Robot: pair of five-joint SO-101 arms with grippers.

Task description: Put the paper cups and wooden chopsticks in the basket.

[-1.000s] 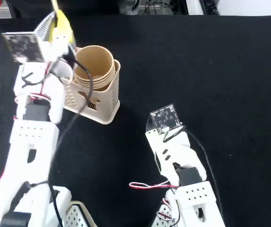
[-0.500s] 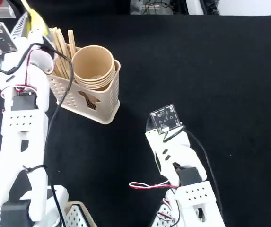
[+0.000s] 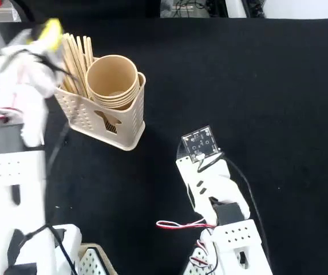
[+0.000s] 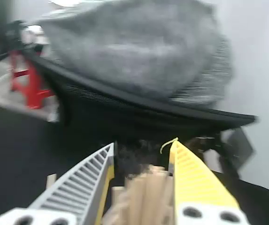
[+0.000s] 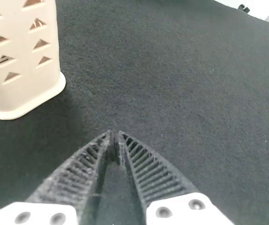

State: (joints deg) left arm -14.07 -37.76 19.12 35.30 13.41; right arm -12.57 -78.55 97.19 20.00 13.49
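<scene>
Black cloth over the table (image 3: 255, 86) takes up most of the high view, with the left arm (image 3: 12, 172) running up the left edge of the frame and the right arm (image 3: 215, 195) parked low in the middle. Next down in size is the cream basket (image 3: 118, 123) in the upper left, sitting upright on the cloth. The paper cups (image 3: 113, 77) are nested into one stack inside its right half, and most of the wooden chopsticks (image 3: 75, 57) stand bunched in its left half, tips poking above the rim, right beside the cups. So as far as I can tell both kinds of item are in, but the job isn't done yet; one chopstick is still outside the basket, to the left, for the left arm to put in. The left gripper (image 4: 142, 145) hovers near the chopstick tops with its fingers spread apart, not pinching anything I can see. The right gripper (image 5: 113, 136) has its fingers pressed together on nothing, low over the cloth and well apart from the basket
</scene>
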